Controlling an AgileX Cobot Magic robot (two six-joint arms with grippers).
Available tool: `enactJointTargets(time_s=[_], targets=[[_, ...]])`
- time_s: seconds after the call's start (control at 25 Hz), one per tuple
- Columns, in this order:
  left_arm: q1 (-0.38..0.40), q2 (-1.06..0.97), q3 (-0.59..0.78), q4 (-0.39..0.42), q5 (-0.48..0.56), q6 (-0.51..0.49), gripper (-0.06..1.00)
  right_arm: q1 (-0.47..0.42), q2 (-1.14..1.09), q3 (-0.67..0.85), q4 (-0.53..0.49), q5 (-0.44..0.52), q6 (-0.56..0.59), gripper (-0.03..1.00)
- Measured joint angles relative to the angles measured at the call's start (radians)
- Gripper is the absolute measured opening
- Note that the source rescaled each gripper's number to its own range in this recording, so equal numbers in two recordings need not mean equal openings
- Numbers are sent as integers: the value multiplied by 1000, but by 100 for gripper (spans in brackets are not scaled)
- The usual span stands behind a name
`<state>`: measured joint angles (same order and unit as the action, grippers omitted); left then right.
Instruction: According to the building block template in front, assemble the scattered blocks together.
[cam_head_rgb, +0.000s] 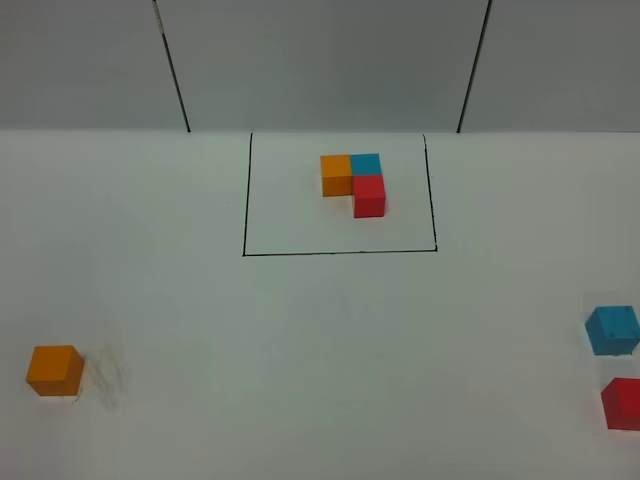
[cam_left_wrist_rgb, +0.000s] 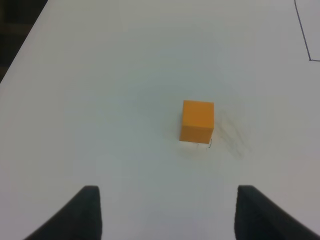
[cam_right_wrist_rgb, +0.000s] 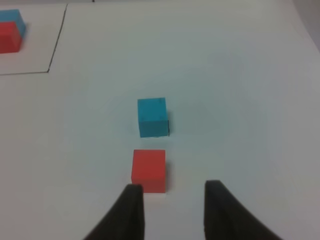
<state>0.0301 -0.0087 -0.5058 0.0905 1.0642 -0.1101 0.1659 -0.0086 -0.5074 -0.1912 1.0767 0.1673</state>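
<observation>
The building block template (cam_head_rgb: 354, 180) is an L of orange, blue and red cubes inside a black drawn frame (cam_head_rgb: 245, 200) at the back middle. The scattered orange cube (cam_head_rgb: 54, 370) sits at the front left; in the left wrist view it (cam_left_wrist_rgb: 197, 121) lies ahead of my open, empty left gripper (cam_left_wrist_rgb: 167, 215). The scattered blue cube (cam_head_rgb: 612, 330) and red cube (cam_head_rgb: 622, 403) sit at the right edge. In the right wrist view the red cube (cam_right_wrist_rgb: 148, 170) lies just ahead of my open right gripper (cam_right_wrist_rgb: 172, 210), with the blue cube (cam_right_wrist_rgb: 153, 116) beyond it. Neither gripper shows in the exterior view.
Faint grey scuff marks (cam_head_rgb: 105, 378) lie on the white table right of the orange cube. A grey back wall with two dark seams (cam_head_rgb: 172, 65) stands behind the table. The table's left edge (cam_left_wrist_rgb: 20, 45) shows in the left wrist view.
</observation>
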Motion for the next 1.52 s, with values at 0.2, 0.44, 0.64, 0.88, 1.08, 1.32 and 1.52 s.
enactJointTargets(time_s=[0.2, 0.44, 0.64, 0.88, 1.08, 1.32, 1.52], targets=[[0, 0, 0, 0, 0, 0, 29, 0, 0, 0, 0, 0, 0, 0], [0, 0, 0, 0, 0, 0, 29, 0, 0, 0, 0, 0, 0, 0], [0, 0, 0, 0, 0, 0, 29, 0, 0, 0, 0, 0, 0, 0], [0, 0, 0, 0, 0, 0, 29, 0, 0, 0, 0, 0, 0, 0], [0, 68, -18, 0, 9, -18, 31, 0, 0, 0, 0, 0, 0, 0], [0, 368, -159, 0, 19, -39, 52, 0, 0, 0, 0, 0, 0, 0], [0, 655, -299, 0, 70, -39, 72, 0, 0, 0, 0, 0, 0, 0]])
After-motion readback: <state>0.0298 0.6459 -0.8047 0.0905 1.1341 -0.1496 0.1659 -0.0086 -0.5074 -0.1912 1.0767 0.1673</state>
